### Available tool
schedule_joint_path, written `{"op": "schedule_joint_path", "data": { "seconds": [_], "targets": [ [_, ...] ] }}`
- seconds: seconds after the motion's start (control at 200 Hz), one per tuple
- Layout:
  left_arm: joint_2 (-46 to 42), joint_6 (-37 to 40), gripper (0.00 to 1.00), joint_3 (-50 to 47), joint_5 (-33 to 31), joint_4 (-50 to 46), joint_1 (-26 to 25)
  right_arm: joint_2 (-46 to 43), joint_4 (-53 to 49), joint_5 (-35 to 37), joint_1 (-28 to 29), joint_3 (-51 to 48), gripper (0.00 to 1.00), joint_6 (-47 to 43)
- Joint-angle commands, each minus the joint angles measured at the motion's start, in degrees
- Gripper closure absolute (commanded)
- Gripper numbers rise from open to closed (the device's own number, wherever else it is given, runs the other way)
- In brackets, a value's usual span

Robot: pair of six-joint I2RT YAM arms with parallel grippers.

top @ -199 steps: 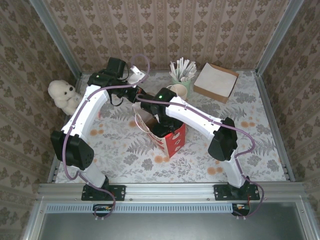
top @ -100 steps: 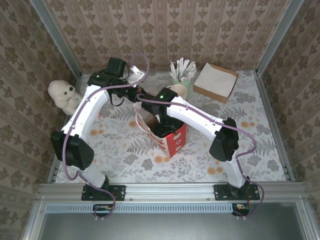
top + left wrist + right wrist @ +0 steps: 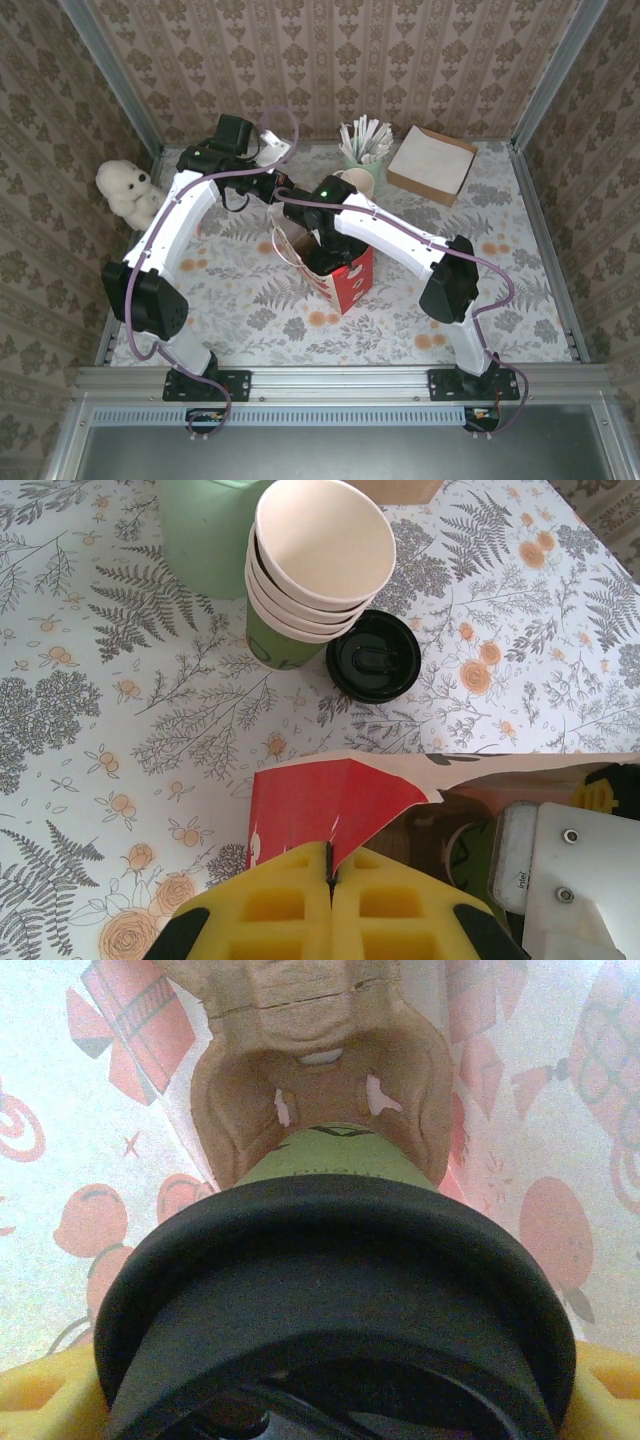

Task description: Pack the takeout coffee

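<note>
Note the right gripper (image 3: 325, 1405) deep inside the red-and-white bag (image 3: 352, 280), clamped across the takeout coffee (image 3: 330, 1165) at its black lid (image 3: 340, 1280). Place the cup low in the bag, bottom end aimed at a pocket of the brown pulp carrier (image 3: 310, 1050); seated or just clear, impossible to tell. Note the left gripper (image 3: 330, 880) pressed together on the bag's rim, with a small split in the paper at the pinch, holding the mouth apart.

Risks, as judged. Expect a tip or a wedge against the pocket wall if released off-centre, with a spill through a lifted lid. Expect more tearing at the pinched rim under any sideways pull, and collapse of the mouth onto the right wrist if let go too soon. Watch for the bag dragging upward with the fingers on withdrawal.

Room. Count on very little inside: paper walls near on both sides of the lid. Withdraw straight up only. Outside, mind the stack of cream cups (image 3: 320, 540), the spare lid (image 3: 373, 657) and the pale green cup (image 3: 205, 530) beyond the bag; allow more bare table (image 3: 240, 310) on the near side.
</note>
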Motion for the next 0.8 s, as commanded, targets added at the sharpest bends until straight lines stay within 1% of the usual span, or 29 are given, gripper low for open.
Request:
{"op": "schedule_joint_path", "data": {
  "seconds": [0.0,0.8],
  "targets": [
    [-1.43,-0.67,1.00,0.16,-0.40,0.98,0.27,-2.87,-1.78,1.97,-0.32,-0.86,0.37,0.89],
    [-1.43,0.08,1.00,0.08,0.47,0.70,0.18,-4.13,0.98,2.07,-0.27,-3.02,0.37,0.73]
  ]
}}
